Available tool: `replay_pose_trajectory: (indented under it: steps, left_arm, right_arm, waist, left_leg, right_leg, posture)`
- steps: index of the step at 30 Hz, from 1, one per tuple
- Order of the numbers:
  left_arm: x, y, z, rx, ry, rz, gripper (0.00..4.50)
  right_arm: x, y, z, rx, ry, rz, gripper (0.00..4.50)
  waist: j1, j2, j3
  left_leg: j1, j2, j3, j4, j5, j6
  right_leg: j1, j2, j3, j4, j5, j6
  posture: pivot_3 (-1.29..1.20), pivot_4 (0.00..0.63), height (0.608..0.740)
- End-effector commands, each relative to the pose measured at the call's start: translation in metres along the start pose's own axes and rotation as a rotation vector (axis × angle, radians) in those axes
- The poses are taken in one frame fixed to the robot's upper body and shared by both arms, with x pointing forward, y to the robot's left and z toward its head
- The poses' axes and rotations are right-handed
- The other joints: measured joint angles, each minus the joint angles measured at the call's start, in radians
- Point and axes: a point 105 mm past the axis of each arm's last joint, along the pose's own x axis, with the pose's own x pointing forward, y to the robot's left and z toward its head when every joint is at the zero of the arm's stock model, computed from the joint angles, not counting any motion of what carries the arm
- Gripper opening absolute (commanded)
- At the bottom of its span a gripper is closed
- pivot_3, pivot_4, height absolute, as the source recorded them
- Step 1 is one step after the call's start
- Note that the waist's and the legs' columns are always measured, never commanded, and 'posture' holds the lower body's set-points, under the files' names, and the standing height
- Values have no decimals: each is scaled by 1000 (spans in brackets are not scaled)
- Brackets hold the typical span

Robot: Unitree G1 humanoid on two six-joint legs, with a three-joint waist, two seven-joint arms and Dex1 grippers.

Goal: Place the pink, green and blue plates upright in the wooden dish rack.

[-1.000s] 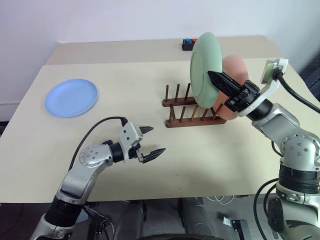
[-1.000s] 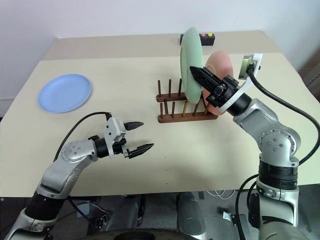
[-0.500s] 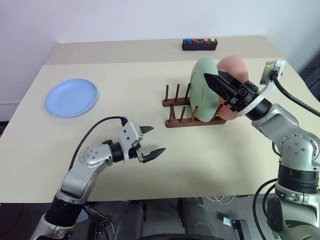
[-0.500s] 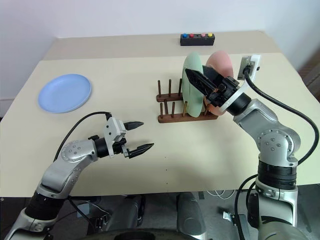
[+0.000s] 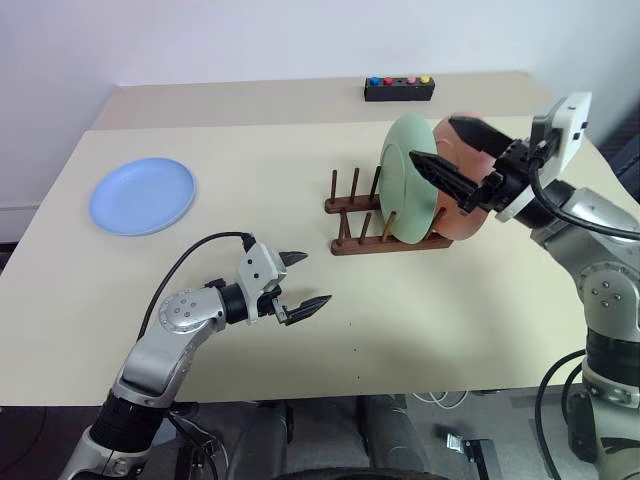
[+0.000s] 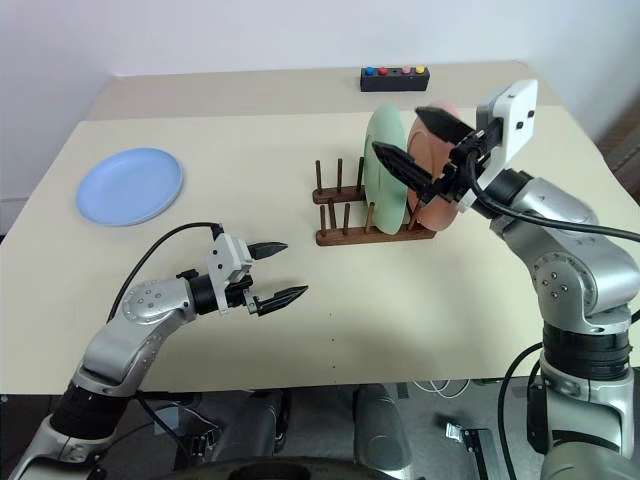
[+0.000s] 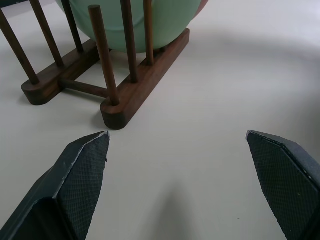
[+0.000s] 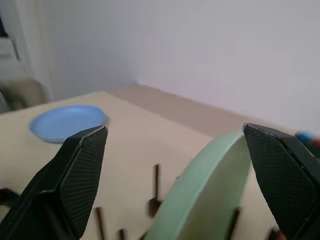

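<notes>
Left gripper (image 5: 300,281): held low over the matte beige surface (image 5: 420,320), its black textured fingers spread apart, nothing between them.
Wooden dish rack (image 5: 385,215): dark brown rails with round upright pegs, set mid-surface.
Green plate (image 5: 405,180): stood upright between the pegs.
Pink plate (image 5: 462,205): upright just behind the green one.
Right gripper (image 5: 462,160): raised beside both plates, fingers parted, empty.
Blue plate (image 5: 143,194): laid flat, far left, well apart from the rack.
Black box (image 5: 399,88): rectangular, coloured buttons on top, at the far edge.

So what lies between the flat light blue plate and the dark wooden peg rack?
Only bare beige tabletop separates the light blue plate from the dark wooden rack, seen in both eye views.
</notes>
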Motion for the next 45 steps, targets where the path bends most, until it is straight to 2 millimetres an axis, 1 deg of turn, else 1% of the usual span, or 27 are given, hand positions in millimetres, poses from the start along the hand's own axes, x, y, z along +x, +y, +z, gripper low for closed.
replay_pose_trajectory:
  steps: [1,3,4,5,6,7,8,10,12,13,14,15,16,18,21,22,24,26,29,31,33,36,39,40,42,43,45]
  left_arm:
    - [-6,12,10,37,-32,62,4500]
    - [-8,24,6,20,-18,129,4500]
    - [-10,30,5,27,-13,166,4500]
    - [-12,39,6,25,-23,216,4500]
    - [-20,56,11,3,-55,307,4500]
    - [-26,67,14,-16,-79,371,4500]
    - [-30,74,16,-31,-95,409,4500]
    - [-60,111,16,-31,-84,639,4500]
    - [-101,150,13,-31,-52,920,4500]
    - [-113,159,12,-28,-38,999,4500]
    - [-118,163,12,-26,-31,1039,4500]
    - [-133,175,10,-53,-15,1136,4500]
    - [-152,187,5,-83,11,1254,4500]
    - [-180,202,-3,-128,60,1420,4500]
    - [-202,215,-16,-161,174,1550,4500]
    - [-209,221,-19,-184,188,1588,4500]
    - [-222,231,-25,-237,220,1657,4500]
    - [-228,239,-30,-274,246,1682,4500]
    - [-228,247,-40,-315,312,1681,4500]
    - [-224,249,-49,-382,343,1661,4500]
    - [-216,250,-56,-480,310,1636,4500]
    - [-206,250,-61,-571,260,1607,3676]
    - [-205,251,-62,-600,228,1613,2096]
    - [-206,251,-62,-596,221,1618,1648]
    - [-206,252,-59,-587,194,1619,501]
    - [-206,252,-59,-583,184,1617,68]
    - [-200,257,-45,-550,80,1582,23]
  right_arm:
    - [5,5,30,-199,-73,33,4420]
    - [13,19,35,-227,-90,96,4420]
    - [18,28,34,-258,-85,134,4420]
    - [22,38,30,-304,-68,179,4420]
    - [28,51,21,-350,-43,228,4420]
    - [32,59,15,-381,-27,262,4420]
    - [33,64,11,-398,-19,279,4420]
    - [41,80,-7,-456,0,328,4420]
    - [46,94,-23,-492,9,368,4420]
    - [47,97,-27,-501,9,376,4420]
    - [48,98,-29,-508,8,380,4420]
    - [50,100,-31,-512,6,383,4420]
    - [51,101,-33,-515,2,388,4420]
    - [54,103,-34,-517,-9,396,4420]
    - [57,105,-33,-516,-25,404,4420]
    - [58,105,-33,-517,-30,405,4420]
    - [60,105,-32,-519,-34,404,4420]
    - [60,105,-32,-520,-36,403,4420]
    - [60,105,-33,-522,-35,397,4420]
    - [59,104,-33,-520,-36,390,4420]
    - [57,104,-33,-520,-34,384,4420]
    - [55,102,-33,-521,-29,370,4500]
    - [55,101,-34,-521,-26,362,4500]
    - [54,101,-35,-521,-24,358,4500]
    - [54,99,-36,-519,-19,350,4500]
    - [54,99,-36,-518,-18,348,4500]
    - [54,97,-36,-522,-17,328,4500]
  waist:
    - [-1,0,0]
    - [-4,0,0]
    - [-4,0,0]
    - [-3,0,0]
    - [-3,0,0]
    - [-3,0,0]
    - [-3,-1,0]
    - [-3,-1,1]
    - [-4,-2,0]
    - [-5,-2,0]
    - [-5,-2,0]
    - [-4,-2,0]
    - [0,-2,1]
    - [5,-5,0]
    - [4,-6,0]
    - [4,-6,0]
    - [4,-7,0]
    - [3,-8,0]
    - [0,-9,0]
    - [-1,-9,0]
    - [-2,-9,0]
    - [-2,-10,0]
    - [-3,-10,0]
    - [-5,-10,0]
    - [-4,-10,0]
    - [-3,-10,0]
    - [-3,-10,0]
  left_leg:
    - [0,0,0,0,0,0]
    - [0,0,0,0,0,0]
    - [0,0,0,-1,0,0]
    - [0,0,0,-1,0,0]
    - [0,0,0,0,0,0]
    - [0,0,0,0,0,0]
    - [0,0,0,0,0,0]
    - [0,0,0,0,0,0]
    - [0,0,-1,0,0,0]
    - [0,0,-1,0,0,0]
    - [0,0,-1,0,0,0]
    - [0,0,-1,0,0,0]
    - [-1,0,-1,0,0,0]
    - [-1,-1,-2,0,0,0]
    - [-1,-1,-2,0,0,0]
    - [-1,-1,-2,0,0,0]
    - [-1,-1,-3,0,0,0]
    - [-1,-1,-3,0,0,-1]
    - [-1,-1,-3,0,0,-1]
    - [-1,-1,-3,-1,0,-1]
    - [-1,-1,-3,-1,0,-1]
    - [-1,-1,-3,-1,0,-1]
    - [-1,-1,-3,-1,0,-1]
    - [-1,-1,-3,-1,0,-1]
    - [-1,-1,-3,-1,0,-1]
    - [-1,-1,-3,-1,0,-1]
    - [-1,-1,-3,-1,0,-1]
  right_leg:
    - [0,0,0,0,0,0]
    - [0,0,0,0,0,0]
    - [0,0,0,0,0,0]
    - [0,0,0,0,0,0]
    - [0,0,0,0,0,0]
    - [0,0,0,0,0,0]
    - [0,0,0,0,0,0]
    - [-1,0,-1,0,0,0]
    - [-1,0,-1,0,0,0]
    - [-1,0,-1,0,0,0]
    - [-1,0,-1,1,0,0]
    - [-1,0,-1,0,0,0]
    - [-1,-1,-1,0,0,0]
    - [-1,-1,-2,0,0,0]
    - [-1,0,-2,1,1,0]
    - [-1,0,-3,1,0,0]
    - [-1,0,-3,1,1,0]
    - [-1,0,-3,1,1,0]
    - [-1,0,-4,1,1,0]
    - [-1,0,-4,1,1,0]
    - [-1,0,-4,1,1,0]
    - [-1,0,-4,1,1,0]
    - [-1,0,-4,1,1,0]
    - [-1,0,-4,1,1,0]
    - [-2,0,-4,1,1,0]
    - [-2,0,-4,2,1,0]
    - [-1,0,-4,2,1,0]
  posture:
    - [0,150,740]
    - [0,150,740]
    - [0,150,740]
    - [0,150,740]
    - [0,150,740]
    - [0,150,740]
    - [0,150,740]
    - [0,150,740]
    - [0,150,740]
    - [0,150,740]
    - [0,150,740]
    - [0,150,740]
    - [0,150,740]
    - [0,150,740]
    - [0,150,740]
    - [0,150,740]
    - [0,150,740]
    - [0,150,740]
    - [0,150,740]
    - [0,150,740]
    - [0,150,740]
    - [0,150,740]
    - [0,150,740]
    - [0,150,740]
    - [0,150,740]
    - [0,150,740]
    - [0,150,740]
